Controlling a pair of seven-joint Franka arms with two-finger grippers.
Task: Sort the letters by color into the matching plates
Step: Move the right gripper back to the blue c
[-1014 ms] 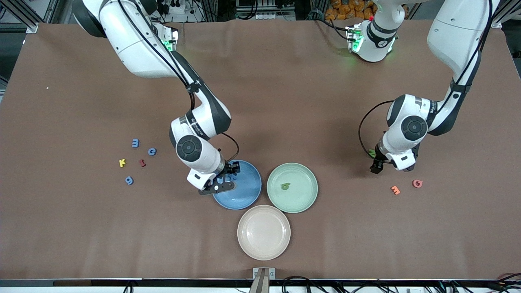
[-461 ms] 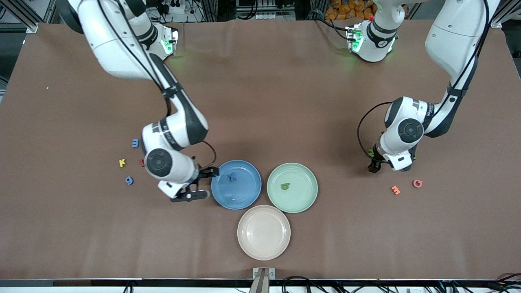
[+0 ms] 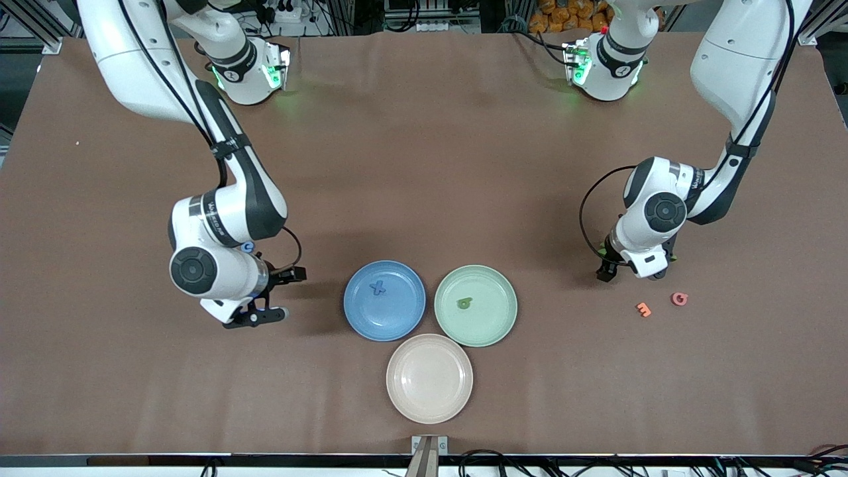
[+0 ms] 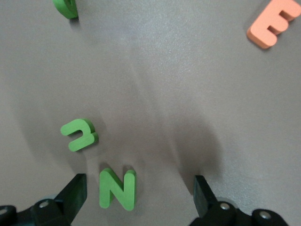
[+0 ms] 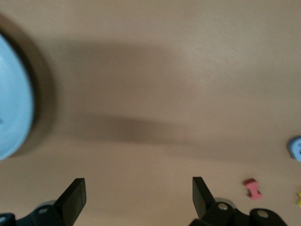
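Note:
A blue X letter (image 3: 377, 287) lies in the blue plate (image 3: 399, 313), and a green letter (image 3: 464, 303) lies in the green plate (image 3: 491, 322). The beige-pink plate (image 3: 429, 378) holds nothing. My right gripper (image 3: 281, 295) hangs open and empty (image 5: 138, 197) over bare table beside the blue plate (image 5: 11, 113), toward the right arm's end. My left gripper (image 3: 633, 270) is low over the table near the left arm's end, open (image 4: 138, 193), with a green N (image 4: 117, 188) lying between its fingers. Two more green letters (image 4: 79, 134) (image 4: 66, 7) lie close by.
An orange letter (image 3: 643, 309) (image 4: 273, 23) and a pink letter (image 3: 679, 299) lie near the left gripper. A blue letter (image 3: 248, 247) peeks out by the right wrist. The right wrist view shows a red letter (image 5: 252, 188) and a blue one (image 5: 295, 148).
The right gripper opened over the blue plate, left the blue X there, and swung away toward the right arm's end. The left gripper edged slightly toward its base.

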